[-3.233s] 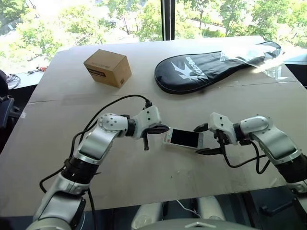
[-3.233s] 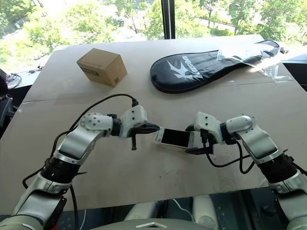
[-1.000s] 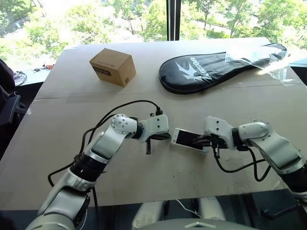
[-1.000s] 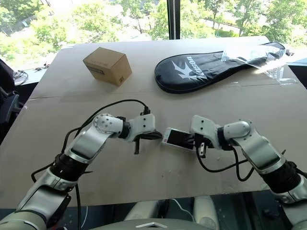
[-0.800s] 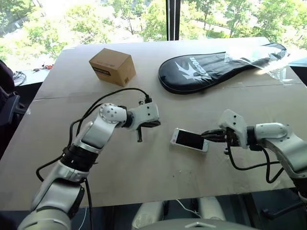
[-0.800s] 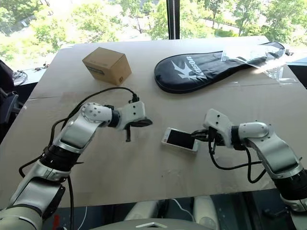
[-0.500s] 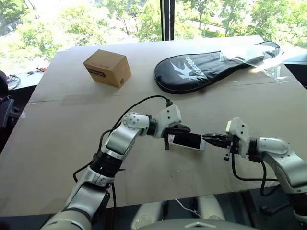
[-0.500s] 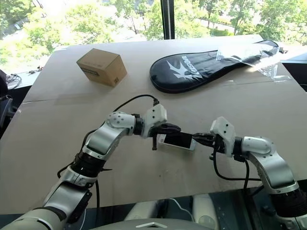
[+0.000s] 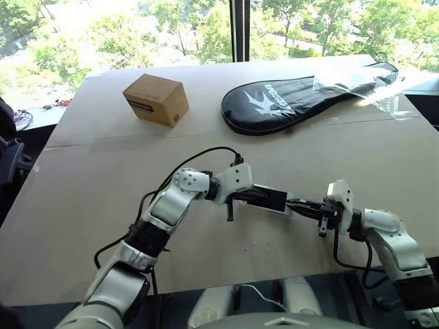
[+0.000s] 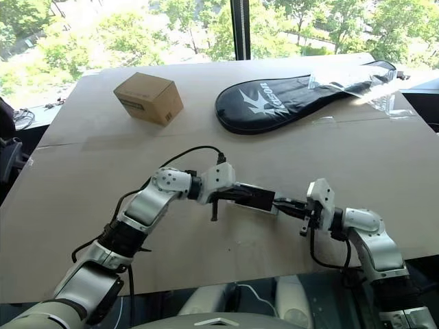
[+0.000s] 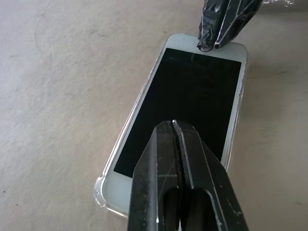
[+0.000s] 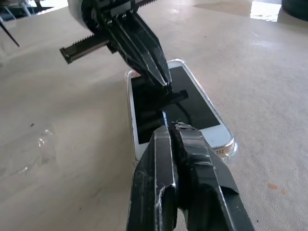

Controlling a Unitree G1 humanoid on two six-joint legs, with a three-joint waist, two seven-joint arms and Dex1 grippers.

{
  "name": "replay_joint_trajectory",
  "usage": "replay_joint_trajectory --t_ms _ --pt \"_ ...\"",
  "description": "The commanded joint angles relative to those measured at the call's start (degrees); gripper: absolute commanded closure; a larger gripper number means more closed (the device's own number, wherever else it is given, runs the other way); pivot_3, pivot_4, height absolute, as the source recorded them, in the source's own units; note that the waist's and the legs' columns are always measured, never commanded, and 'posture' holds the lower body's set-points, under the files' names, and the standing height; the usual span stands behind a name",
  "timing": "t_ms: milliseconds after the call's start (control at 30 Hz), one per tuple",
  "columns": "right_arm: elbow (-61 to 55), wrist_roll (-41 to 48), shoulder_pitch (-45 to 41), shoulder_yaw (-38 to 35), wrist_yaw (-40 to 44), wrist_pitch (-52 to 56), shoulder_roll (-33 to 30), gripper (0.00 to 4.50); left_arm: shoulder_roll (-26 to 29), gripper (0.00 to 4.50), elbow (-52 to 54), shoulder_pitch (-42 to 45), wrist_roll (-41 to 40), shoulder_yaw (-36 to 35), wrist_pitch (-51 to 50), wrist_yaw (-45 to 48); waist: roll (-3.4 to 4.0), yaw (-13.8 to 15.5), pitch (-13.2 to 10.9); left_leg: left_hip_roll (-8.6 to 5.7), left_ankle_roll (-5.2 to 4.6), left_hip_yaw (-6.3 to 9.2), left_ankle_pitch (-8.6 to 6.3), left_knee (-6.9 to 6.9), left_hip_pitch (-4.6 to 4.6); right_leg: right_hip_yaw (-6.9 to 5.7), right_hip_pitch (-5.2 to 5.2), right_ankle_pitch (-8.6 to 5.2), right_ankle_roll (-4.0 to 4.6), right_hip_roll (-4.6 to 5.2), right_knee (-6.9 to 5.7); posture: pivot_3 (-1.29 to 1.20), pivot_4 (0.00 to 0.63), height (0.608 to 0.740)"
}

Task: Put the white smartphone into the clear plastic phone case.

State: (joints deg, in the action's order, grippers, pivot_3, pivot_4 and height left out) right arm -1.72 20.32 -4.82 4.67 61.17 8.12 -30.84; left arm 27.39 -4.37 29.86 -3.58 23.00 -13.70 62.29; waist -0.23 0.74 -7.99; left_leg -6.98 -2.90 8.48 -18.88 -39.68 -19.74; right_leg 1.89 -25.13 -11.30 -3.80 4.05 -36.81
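The white smartphone (image 11: 192, 91) lies screen up on the tan table, and the rim of the clear plastic phone case (image 11: 102, 190) shows around its edges and corners. My left gripper (image 11: 173, 125) is shut, and its tip rests on the dark screen. My right gripper (image 12: 169, 127) is also shut, with its tip against the phone's opposite short end. In the left eye view the left gripper (image 9: 264, 197) and the right gripper (image 9: 293, 203) meet over the phone (image 9: 276, 201) from either side.
A cardboard box (image 9: 156, 100) stands at the back left. A black racket cover (image 9: 302, 96) lies at the back right with a crinkled clear bag (image 9: 357, 74) on its far end. The table's front edge (image 9: 206, 288) runs close below the arms.
The left gripper has slid right from the phone's left end onto its screen. The right gripper has shut at the phone's right end.
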Motion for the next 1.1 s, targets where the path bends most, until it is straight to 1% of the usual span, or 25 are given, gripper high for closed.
replay_joint_trajectory --t_ms 33,67,100,167,200,233,267,300,367,400,467,500,533,567,600,633,667,733,767,833,867,900,1033,1100 --pt "8.2 -7.7 1.2 6.5 -0.1 2.7 -2.3 4.46 0.5 4.5 -1.2 -0.7 1.7 0.7 -0.4 -0.3 -0.1 0.0 0.3 0.0 0.0 -0.05 0.0 0.02 0.1 0.05 0.08 0.0 0.0 -0.01 0.0 0.0 0.15 0.74" --pt "9.5 -10.0 1.2 8.5 -1.0 2.8 -2.3 4.46 0.4 4.5 -1.1 -0.6 1.7 0.6 -0.4 -0.4 -0.32 0.0 0.5 0.01 0.0 -0.04 0.0 0.07 0.24 0.05 0.21 0.0 0.0 -0.01 0.01 0.0 0.15 0.74" --pt "10.6 -12.9 1.1 11.0 -2.7 4.1 -2.3 4.46 0.3 4.5 -1.1 -0.6 1.7 0.5 -0.5 -0.6 -0.39 0.0 0.6 0.04 0.0 -0.04 0.0 0.32 0.75 0.05 0.66 -0.02 0.0 -0.02 0.1 0.0 0.15 0.74" --pt "11.1 -14.1 0.8 14.6 -2.7 8.9 -2.0 4.46 -0.1 4.5 -1.0 -0.7 1.7 0.1 -1.1 -0.8 -0.6 -0.1 0.8 0.17 -0.17 -0.01 -0.13 0.64 1.58 -0.01 1.53 -0.07 -0.03 -0.11 0.39 0.0 0.15 0.74" --pt "12.0 -14.8 0.3 15.7 -3.6 10.2 -1.3 4.46 -0.2 4.5 -0.9 -0.8 1.8 0.0 -1.3 -0.9 -0.7 -0.4 1.0 0.2 -0.29 -0.04 -0.2 0.86 2.0 0.0 1.9 -0.24 -0.27 -0.13 0.54 0.0 0.15 0.74" --pt "13.0 -15.1 -0.3 16.3 -4.2 11.0 -0.5 4.46 -0.3 4.5 -0.9 -0.9 1.9 0.0 -1.5 -1.0 -0.74 -0.5 1.1 0.3 -0.29 -0.05 -0.21 1.07 2.32 -0.08 2.42 -0.27 -0.34 -0.18 0.85 0.0 0.15 0.74" --pt "13.8 -15.2 -0.8 16.5 -5.0 11.5 0.4 4.46 -0.3 4.5 -0.9 -1.0 2.0 -0.1 -1.6 -1.1 -0.84 -0.8 1.2 0.33 -0.29 -0.05 -0.21 1.09 2.51 -0.09 2.48 -0.27 -0.34 -0.22 0.88 0.0 0.15 0.74" --pt "14.3 -15.4 -1.2 16.6 -5.6 11.6 0.9 4.46 -0.2 4.5 -0.8 -1.1 2.2 -0.1 -1.7 -1.2 -1.02 -1.2 1.3 0.38 -0.29 -0.08 -0.21 1.21 2.84 -0.08 2.67 -0.27 -0.34 -0.23 0.88 0.0 0.15 0.74" --pt "13.9 -15.3 -1.5 16.2 -3.9 4.3 1.1 4.46 -0.3 4.5 -0.4 -1.2 2.1 -0.8 -1.6 -1.8 -1.17 -1.7 1.4 0.6 -0.12 -0.11 -0.3 1.35 3.1 -0.11 3.17 -0.31 -0.3 -0.29 0.95 0.0 0.15 0.74" --pt "12.9 -12.7 -1.6 13.8 -3.1 1.5 2.2 4.46 -0.7 4.5 0.0 -1.4 1.1 -1.8 -1.4 -2.0 -1.13 -1.8 1.3 0.68 0.0 -0.14 -0.37 1.35 3.21 -0.11 3.38 -0.38 -0.18 -0.29 0.98 0.0 0.15 0.74" --pt "10.2 -6.8 -2.3 8.9 -2.7 1.3 4.3 4.46 -1.4 4.5 1.0 -1.9 -1.4 -4.1 -0.5 -2.1 -1.06 -1.8 1.2 0.78 0.02 -0.14 -0.38 1.35 3.26 -0.13 3.4 -0.4 -0.16 -0.38 0.97 0.0 0.15 0.74" --pt "8.2 -3.8 -2.9 6.1 -2.2 1.1 4.7 4.22 -1.7 4.5 1.8 -2.5 -3.2 -5.8 -0.6 -2.2 -0.99 -1.8 1.1 0.85 0.03 -0.14 -0.37 1.34 3.26 -0.16 3.36 -0.37 -0.2 -0.43 0.97 0.0 0.15 0.74" --pt "6.3 -1.4 -3.3 3.9 -1.8 1.5 4.7 3.92 -1.7 4.5 2.5 -3.2 -4.8 -7.7 -0.7 -2.4 -0.71 -1.8 1.0 0.92 0.02 -0.12 -0.3 1.28 3.3 -0.2 3.13 -0.29 -0.32 -0.46 0.97 0.0 0.15 0.74" --pt "4.4 0.3 -3.5 2.2 -1.4 2.1 4.2 3.54 -1.4 4.5 3.2 -4.0 -6.7 -9.5 -0.7 -1.9 -0.57 -1.9 0.9 0.92 0.11 -0.24 -0.14 1.27 2.9 -0.22 2.54 -0.08 -0.08 -0.46 0.9 0.0 0.15 0.74" --pt "2.5 2.1 -3.7 0.3 -1.0 2.2 3.4 3.07 -0.7 4.5 3.9 -5.2 -8.5 -11.3 -0.3 -1.0 -0.46 -2.0 0.9 0.94 0.36 -0.3 0.0 1.28 2.65 -0.2 2.24 -0.03 -0.01 -0.48 0.88 0.0 0.15 0.74" --pt "0.9 3.5 -3.9 -1.2 -0.9 2.9 2.6 2.8 0.1 4.5 4.3 -6.1 -9.8 -12.6 -0.1 -0.2 -0.42 -2.0 0.9 0.99 0.51 -0.33 0.1 1.27 2.16 -0.16 1.7 0.17 0.29 -0.49 0.79 0.0 0.15 0.74" --pt "0.0 4.5 -3.9 -2.0 -0.8 3.4 2.2 2.31 0.6 4.5 4.7 -6.7 -10.6 -13.4 0.0 0.2 -0.41 -1.9 0.8 1.05 0.62 -0.33 0.17 1.24 1.56 -0.13 1.03 0.33 0.53 -0.54 0.74 0.0 0.15 0.74" --pt "-2.7 7.7 -4.3 -5.8 -0.4 5.8 -0.5 1.36 3.2 3.97 4.5 -9.1 -12.4 -16.4 1.7 1.9 -0.38 -1.6 0.8 1.07 0.66 -0.31 0.19 1.17 0.91 -0.21 0.28 0.37 0.6 -0.56 0.52 0.0 0.15 0.74" --pt "-3.5 8.5 -4.3 -7.2 0.0 6.6 -1.9 0.97 4.3 3.82 4.2 -10.0 -13.0 -17.8 1.8 2.2 -0.34 -1.5 0.8 1.07 0.66 -0.32 0.18 1.22 0.8 -0.24 0.15 0.37 0.61 -0.56 0.52 0.0 0.15 0.74" --pt "-3.5 9.4 -4.0 -9.9 2.1 7.2 -5.8 0.08 6.8 2.9 3.7 -12.8 -14.1 -21.2 4.2 3.1 -0.19 -1.4 0.7 1.07 0.66 -0.31 0.17 1.28 0.52 -0.26 -0.08 0.36 0.62 -0.54 0.63 0.0 0.15 0.74" --pt "-3.0 9.9 -3.7 -11.1 3.2 7.5 -7.6 0.0 8.3 2.26 3.8 -14.6 -14.9 -22.6 4.7 4.0 -0.2 -1.4 0.7 1.05 0.65 -0.32 0.17 1.24 0.14 -0.27 -0.4 0.37 0.63 -0.53 0.65 0.0 0.15 0.74" --pt "-2.5 10.4 -3.5 -12.1 4.1 7.6 -9.0 0.0 9.4 1.96 3.9 -16.2 -15.4 -23.6 5.4 4.7 -0.19 -1.3 0.7 1.05 0.65 -0.27 0.17 1.2 -0.04 -0.33 -0.5 0.38 0.63 -0.53 0.69 0.0 0.15 0.74" --pt "0.7 10.1 -1.5 -14.2 7.2 7.2 -13.0 0.0 13.4 0.09 1.7 -22.8 -12.0 -27.8 12.0 2.3 -0.09 -0.9 0.6 1.05 0.61 -0.23 0.15 1.29 -0.09 -0.43 -0.47 0.38 0.64 -0.5 0.91 0.0 0.15 0.74" --pt "1.4 10.8 -0.6 -14.8 9.0 8.6 -14.8 0.0 14.4 0.01 1.8 -25.6 -12.4 -29.3 13.5 2.1 0.02 -0.6 0.5 1.05 0.6 -0.23 0.14 1.3 -0.09 -0.41 -0.46 0.38 0.65 -0.5 0.93 0.0 0.15 0.74"
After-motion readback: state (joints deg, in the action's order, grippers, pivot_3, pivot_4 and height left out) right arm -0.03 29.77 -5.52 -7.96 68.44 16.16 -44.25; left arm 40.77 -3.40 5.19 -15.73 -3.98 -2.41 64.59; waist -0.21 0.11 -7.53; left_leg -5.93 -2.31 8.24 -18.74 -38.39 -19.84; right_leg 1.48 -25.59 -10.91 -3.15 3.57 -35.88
